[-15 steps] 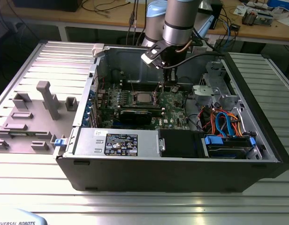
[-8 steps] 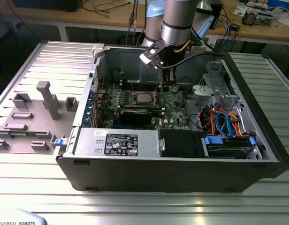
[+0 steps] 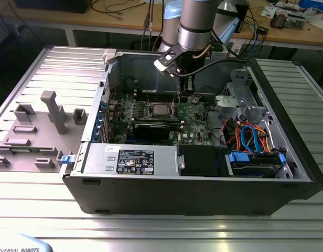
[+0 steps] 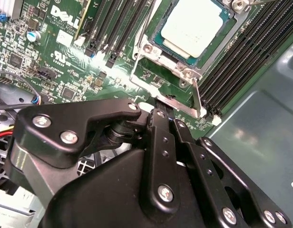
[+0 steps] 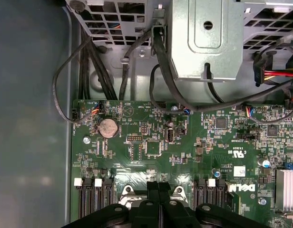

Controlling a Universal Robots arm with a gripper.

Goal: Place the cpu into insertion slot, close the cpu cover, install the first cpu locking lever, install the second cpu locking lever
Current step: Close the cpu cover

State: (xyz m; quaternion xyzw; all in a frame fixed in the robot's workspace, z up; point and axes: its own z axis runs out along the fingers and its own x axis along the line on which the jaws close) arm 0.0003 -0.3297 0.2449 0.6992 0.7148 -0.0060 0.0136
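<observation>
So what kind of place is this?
Probably a robotics lab or workshop. A robot arm reaches into an open desktop computer case lying on a slatted metal table. Behind it is a wooden workbench cluttered with cables and electronics.

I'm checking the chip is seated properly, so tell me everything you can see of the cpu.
The cpu is a flat square chip with a pale silver-grey metal top, dully shiny. It lies level on the green motherboard, between rows of black memory slots. The silver cpu cover stands open beside it, its frame clear of the chip's stepped edge. The gripper, jaws shut, sits off one corner of that frame and does not touch the chip.
</observation>
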